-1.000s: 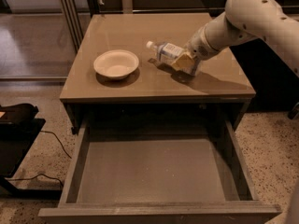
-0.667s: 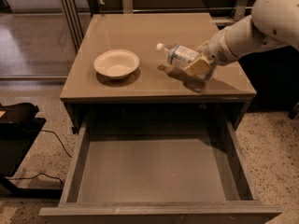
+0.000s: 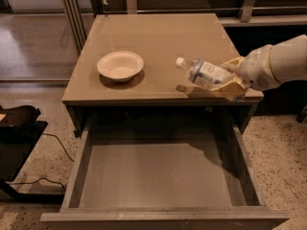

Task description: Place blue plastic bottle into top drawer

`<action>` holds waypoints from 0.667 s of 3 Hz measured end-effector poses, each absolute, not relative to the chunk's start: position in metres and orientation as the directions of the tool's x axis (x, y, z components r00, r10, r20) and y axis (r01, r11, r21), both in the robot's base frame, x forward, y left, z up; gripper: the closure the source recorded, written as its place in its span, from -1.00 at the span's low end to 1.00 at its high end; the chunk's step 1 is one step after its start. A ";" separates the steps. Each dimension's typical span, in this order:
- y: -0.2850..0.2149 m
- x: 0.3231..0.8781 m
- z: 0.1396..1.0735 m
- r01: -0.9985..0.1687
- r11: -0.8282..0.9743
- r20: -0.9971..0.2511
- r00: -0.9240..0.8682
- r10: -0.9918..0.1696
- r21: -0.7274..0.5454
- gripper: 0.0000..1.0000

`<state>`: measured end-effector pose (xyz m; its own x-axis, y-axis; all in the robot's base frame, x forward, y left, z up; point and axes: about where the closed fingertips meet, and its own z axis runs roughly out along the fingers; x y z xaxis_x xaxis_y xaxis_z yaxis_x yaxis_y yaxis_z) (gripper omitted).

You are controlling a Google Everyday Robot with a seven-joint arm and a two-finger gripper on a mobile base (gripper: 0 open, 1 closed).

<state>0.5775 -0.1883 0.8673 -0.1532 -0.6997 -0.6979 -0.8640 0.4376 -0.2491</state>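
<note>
Camera view: end effector [image 3: 229, 83] clenched on the blue plastic bottle [image 3: 204, 74], which is held tilted just above the front right edge of the desk [image 3: 163, 37], cap toward the bowl [image 3: 120, 65].
Step in hand: carry the bottle forward over the open top drawer [image 3: 158, 174].
Doing it well: clear the desk lip first, then lower near the flat bottom and release low, since the round bottle may roll.
Materials: clear thin plastic with white cap; glossy tan desk; matte grey-brown drawer; cream bowl.

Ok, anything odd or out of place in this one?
Nothing stands out. The gripper holds the bottle tilted above the cabinet top near its front edge; the bowl sits upright, the drawer stands open.
</note>
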 end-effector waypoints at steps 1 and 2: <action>-0.191 0.533 0.852 -0.878 0.399 -0.699 -0.110 -0.707 -0.265 1.00; -0.172 0.501 0.809 -0.910 0.342 -0.686 -0.095 -0.721 -0.233 1.00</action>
